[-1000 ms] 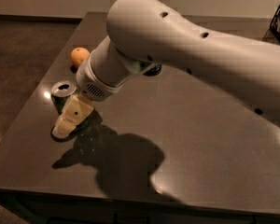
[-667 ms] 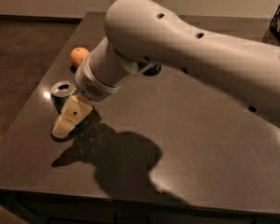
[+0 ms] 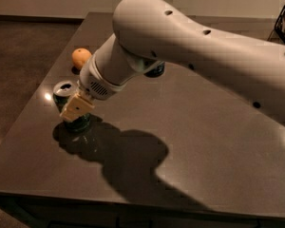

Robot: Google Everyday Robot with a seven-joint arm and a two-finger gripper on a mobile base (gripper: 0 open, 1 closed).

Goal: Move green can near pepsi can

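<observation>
- Cream gripper sits at near left, against the upright green soda can; its hold cannot be told.
- Dark blue pepsi can lies far-right of it, half hidden behind the white arm.

No lettering legible anywhere, green can label unreadable, hand in front of it

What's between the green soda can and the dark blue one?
Camera view: the robot's white arm, its tan gripper at the green soda can, partly hiding the dark blue soda can.
</observation>
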